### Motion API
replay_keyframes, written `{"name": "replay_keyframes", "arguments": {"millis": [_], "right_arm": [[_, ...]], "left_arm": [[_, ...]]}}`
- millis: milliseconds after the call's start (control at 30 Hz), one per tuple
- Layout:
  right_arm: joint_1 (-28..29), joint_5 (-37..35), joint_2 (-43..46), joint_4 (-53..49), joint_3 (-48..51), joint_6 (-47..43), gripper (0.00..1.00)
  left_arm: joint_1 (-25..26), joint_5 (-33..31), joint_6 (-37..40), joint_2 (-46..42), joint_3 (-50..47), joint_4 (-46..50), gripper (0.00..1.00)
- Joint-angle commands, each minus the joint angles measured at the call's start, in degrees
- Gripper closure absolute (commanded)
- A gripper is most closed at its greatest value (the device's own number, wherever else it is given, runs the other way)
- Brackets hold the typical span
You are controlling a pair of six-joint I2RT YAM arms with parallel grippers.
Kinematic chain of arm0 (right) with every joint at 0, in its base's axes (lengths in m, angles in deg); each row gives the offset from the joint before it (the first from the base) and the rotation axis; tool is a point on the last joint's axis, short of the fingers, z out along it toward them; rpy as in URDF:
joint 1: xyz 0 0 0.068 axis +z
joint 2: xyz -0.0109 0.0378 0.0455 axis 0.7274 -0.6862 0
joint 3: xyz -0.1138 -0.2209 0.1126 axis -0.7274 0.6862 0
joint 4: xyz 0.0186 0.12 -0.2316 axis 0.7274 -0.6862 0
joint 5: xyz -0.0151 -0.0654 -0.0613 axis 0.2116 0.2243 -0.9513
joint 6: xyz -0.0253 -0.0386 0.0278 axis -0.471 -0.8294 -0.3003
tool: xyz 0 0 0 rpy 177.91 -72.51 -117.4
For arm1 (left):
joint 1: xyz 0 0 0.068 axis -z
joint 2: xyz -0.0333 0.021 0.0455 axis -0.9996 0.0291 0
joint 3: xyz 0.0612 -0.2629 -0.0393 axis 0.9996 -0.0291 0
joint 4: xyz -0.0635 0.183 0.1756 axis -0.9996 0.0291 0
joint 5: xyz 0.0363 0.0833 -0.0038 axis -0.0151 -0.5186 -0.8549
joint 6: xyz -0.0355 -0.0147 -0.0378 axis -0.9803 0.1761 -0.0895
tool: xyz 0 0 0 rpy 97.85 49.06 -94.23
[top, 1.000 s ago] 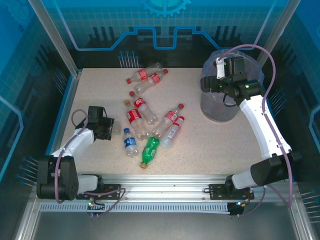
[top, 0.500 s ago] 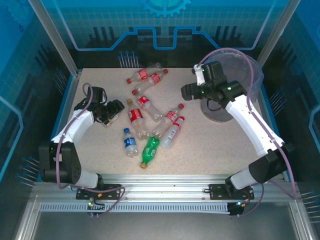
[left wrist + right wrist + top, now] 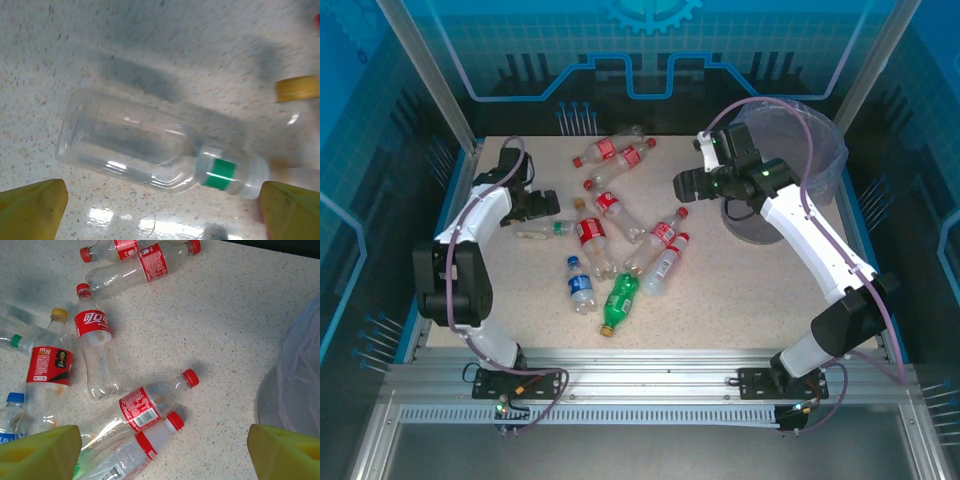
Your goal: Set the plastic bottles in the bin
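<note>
Lying near the left tabletop (image 3: 750,300) edge, a clear bottle (image 3: 145,142) is framed by the wide-spread left pincer (image 3: 538,207) — long axis running finger to finger.

Plastic bottles (image 3: 590,238) lie scattered flat, left of the upright bin (image 3: 826,160).

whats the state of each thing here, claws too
left claw, open, empty
right claw, open, empty
green-band bottle, on its side, not gripped
green bottle, on its side
red-capped bottles, lying flat, caps on
bin, upright, bag-lined
</note>
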Motion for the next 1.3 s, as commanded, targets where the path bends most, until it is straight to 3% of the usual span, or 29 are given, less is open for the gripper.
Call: {"name": "replay_keyframes", "arguments": {"millis": [0,133,267,433,667,767,933,1033,1267], "right_arm": [[0.3,-0.2,-0.1,-1.1,-1.8,-0.2,0.13],[0.3,-0.5,0.3,-1.1,-1.2,-0.2,0.13],[0.3,-0.8,0.8,-1.0,-0.3,0.0,0.13],[0.3,-0.8,0.6,-0.9,-0.1,-0.3,0.13],[-0.1,-2.4,1.6,-1.7,0.3,-2.0,0.13],[-0.5,-2.5,2.6,-1.8,0.7,-2.0,0.13],[-1.2,-2.4,3.8,-1.4,2.1,-1.8,0.13],[-1.2,-2.5,3.9,-2.0,2.2,-2.0,0.13],[-1.4,-2.0,5.3,-2.5,3.0,-1.5,0.13]], "left_arm": [[-0.8,-1.6,-6.8,-0.4,-1.0,0.1,0.01],[-1.3,-1.9,-22.0,-1.5,-3.4,-3.5,0.01],[-1.3,-0.7,-37.2,-5.9,-11.0,-13.0,0.01],[-1.4,-0.5,-50.8,-5.2,-13.3,-16.4,0.01],[-2.5,-1.1,-57.8,1.0,-9.5,-18.5,0.01],[-2.6,-0.7,-64.3,1.7,-12.2,-21.2,0.07],[-2.6,0.7,-65.5,4.8,-12.2,-22.6,0.09],[-2.7,3.9,-68.7,7.0,-14.5,-26.5,0.18],[-3.4,2.0,-67.7,4.3,-16.7,-26.7,0.43]]}}
